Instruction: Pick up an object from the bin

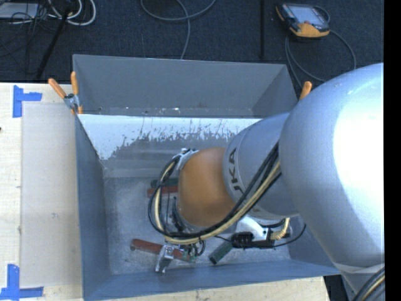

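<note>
End effector (165, 260) seen low nr front wall of bin (88, 187); grip state can't be told. Red-brown bar (146, 246) just beside it, view-left; dark stick (220, 253) near, view-right.

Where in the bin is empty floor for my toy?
The bare floor lies on the left, between the bin's left wall and the orange-covered wrist. Near the front it's crowded: the claw, a reddish-brown stick and a dark grey piece.
</note>
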`<state>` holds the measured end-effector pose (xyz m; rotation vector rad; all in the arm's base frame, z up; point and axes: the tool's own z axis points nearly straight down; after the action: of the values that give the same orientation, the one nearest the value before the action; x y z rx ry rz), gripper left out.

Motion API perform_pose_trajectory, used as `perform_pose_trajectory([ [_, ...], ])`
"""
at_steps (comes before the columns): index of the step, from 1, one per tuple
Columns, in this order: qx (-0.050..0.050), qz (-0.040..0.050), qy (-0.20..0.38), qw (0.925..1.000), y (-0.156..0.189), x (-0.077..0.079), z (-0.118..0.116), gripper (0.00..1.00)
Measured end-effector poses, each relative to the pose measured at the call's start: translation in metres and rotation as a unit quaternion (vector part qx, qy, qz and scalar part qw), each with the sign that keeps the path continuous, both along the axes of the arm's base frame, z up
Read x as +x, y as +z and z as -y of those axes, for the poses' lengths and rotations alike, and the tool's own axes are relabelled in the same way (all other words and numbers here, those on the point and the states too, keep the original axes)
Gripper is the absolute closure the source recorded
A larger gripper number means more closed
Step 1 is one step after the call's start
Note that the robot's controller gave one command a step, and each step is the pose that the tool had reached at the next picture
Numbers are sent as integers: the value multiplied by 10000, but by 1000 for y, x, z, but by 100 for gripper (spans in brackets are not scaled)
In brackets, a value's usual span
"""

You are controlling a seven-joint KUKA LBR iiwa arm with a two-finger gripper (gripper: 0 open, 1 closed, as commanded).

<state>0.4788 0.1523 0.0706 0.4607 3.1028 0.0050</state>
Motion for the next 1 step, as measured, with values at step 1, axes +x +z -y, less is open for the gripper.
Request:
perform_pose_trajectory([
  [1,12,-1,-194,9998,3,-1,-3,100],
])
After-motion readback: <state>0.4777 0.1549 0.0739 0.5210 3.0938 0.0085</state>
